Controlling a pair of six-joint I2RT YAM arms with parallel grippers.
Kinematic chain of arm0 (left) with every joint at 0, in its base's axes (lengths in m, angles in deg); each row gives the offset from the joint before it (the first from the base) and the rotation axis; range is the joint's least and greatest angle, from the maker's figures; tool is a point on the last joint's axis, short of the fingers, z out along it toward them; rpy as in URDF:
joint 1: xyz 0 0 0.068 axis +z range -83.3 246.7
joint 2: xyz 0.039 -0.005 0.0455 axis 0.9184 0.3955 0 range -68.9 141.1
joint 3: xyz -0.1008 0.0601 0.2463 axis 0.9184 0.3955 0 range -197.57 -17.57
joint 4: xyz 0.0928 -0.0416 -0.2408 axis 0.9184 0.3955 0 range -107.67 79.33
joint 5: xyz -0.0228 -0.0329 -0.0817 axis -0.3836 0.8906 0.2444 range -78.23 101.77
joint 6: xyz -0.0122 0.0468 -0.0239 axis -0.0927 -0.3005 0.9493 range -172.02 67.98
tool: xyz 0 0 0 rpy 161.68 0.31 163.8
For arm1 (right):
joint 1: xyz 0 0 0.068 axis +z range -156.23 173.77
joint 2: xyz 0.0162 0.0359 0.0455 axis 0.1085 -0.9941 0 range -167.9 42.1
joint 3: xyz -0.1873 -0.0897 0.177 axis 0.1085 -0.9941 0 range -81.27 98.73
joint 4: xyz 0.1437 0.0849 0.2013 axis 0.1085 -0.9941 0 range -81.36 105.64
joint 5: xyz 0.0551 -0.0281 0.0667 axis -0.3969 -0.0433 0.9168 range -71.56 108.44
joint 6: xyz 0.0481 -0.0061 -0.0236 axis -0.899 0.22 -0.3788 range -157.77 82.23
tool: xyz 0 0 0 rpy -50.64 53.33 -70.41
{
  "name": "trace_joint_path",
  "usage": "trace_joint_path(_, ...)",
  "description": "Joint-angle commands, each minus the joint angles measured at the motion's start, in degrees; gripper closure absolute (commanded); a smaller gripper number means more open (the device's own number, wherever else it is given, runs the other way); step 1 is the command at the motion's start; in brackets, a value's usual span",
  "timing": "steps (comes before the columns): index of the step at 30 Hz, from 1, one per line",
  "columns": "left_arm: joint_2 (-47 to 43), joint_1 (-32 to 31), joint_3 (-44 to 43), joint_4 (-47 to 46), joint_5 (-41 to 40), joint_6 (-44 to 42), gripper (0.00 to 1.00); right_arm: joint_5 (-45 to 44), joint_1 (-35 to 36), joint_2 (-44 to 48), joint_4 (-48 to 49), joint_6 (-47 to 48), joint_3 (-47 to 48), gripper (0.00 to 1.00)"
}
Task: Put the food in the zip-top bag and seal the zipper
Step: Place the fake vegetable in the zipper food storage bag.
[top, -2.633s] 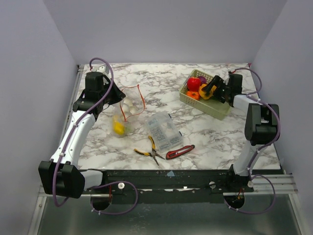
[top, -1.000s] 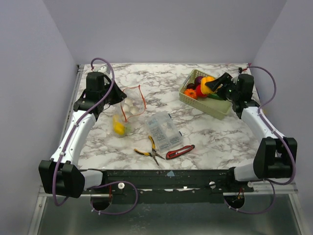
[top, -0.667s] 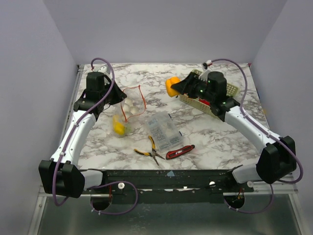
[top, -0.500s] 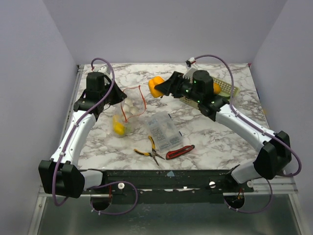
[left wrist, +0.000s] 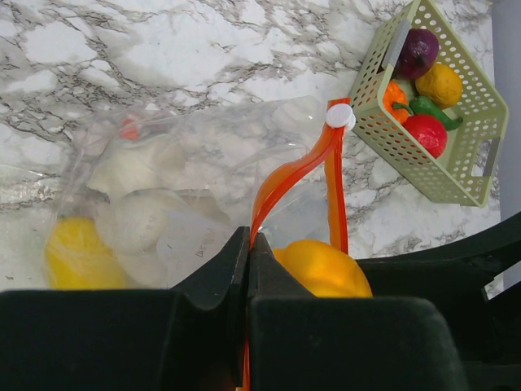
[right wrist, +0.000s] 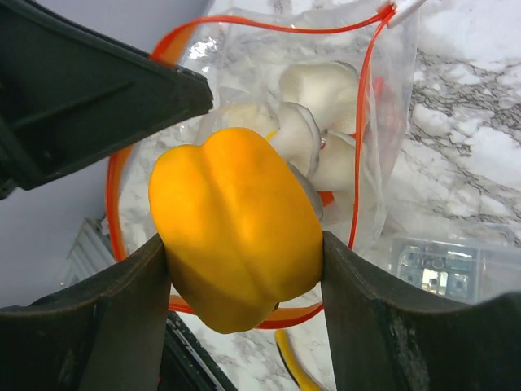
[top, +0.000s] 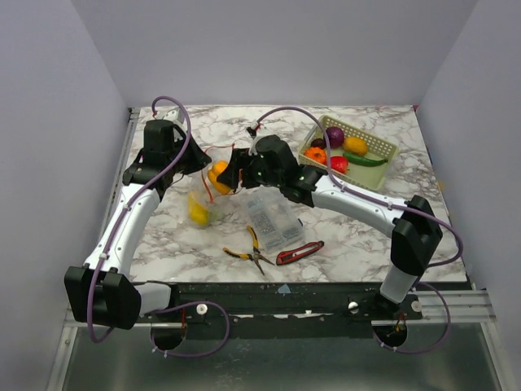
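Yellow pepper clamped in right gripper, left gripper pinching zipper, five foods in basket

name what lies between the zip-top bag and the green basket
The right gripper, shut on the yellow pepper, as the top view shows.

This is looking like a robotics lab cell. Plain lilac wall panels are enclosing a white marble-patterned tabletop, with a black metal rail running along 6 o'clock.
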Motion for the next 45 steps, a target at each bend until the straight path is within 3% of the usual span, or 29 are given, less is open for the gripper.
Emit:
trace_joint_path(1, -0.40, -0.14, -0.45, 0.66, 0.59, 0.09, 1.00, -6.52, 2.16, -1.46, -3.83, 2.88, 3.76, 0.75)
trace_joint_path(11, -0.42, -0.14, -0.37, 0.64, 0.58, 0.18, 1.00, -8.93, 3.51, -4.94, -8.09, 4.97, 7.69, 0.23)
trace_joint_path(19, -0.25, -0.15, -0.37, 0.68, 0.38, 0.00, 1.00, -5.38, 3.48, -4.21, -6.96, 4.63, 8.16, 0.12)
trace_joint_path(24, -0.38, -0.14, -0.32, 0.76, 0.17, -0.09, 1.00, -8.42, 3.47, -1.96, -6.85, 4.40, 6.53, 0.12)
trace_joint_path(32, -0.45, -0.17, -0.54, 0.81, 0.28, -0.10, 1.00, -26.13, 3.38, 1.83, -11.52, 4.67, 3.78, 0.19)
trace_joint_path(38, -0.97, -0.14, -0.45, 0.73, 0.48, -0.08, 1.00, -28.16, 3.38, -1.43, -12.85, 5.05, 3.81, 0.26)
trace_joint_path(41, -1.16, -0.14, -0.32, 0.66, 0.51, -0.09, 1.00, -25.47, 3.38, -4.76, -11.38, 5.99, 5.76, 0.37)
trace_joint_path(45, -1.30, -0.14, -0.51, 0.84, -0.31, -0.41, 1.00, -20.81, 3.53, -8.85, -10.94, 7.30, 12.09, 0.68)
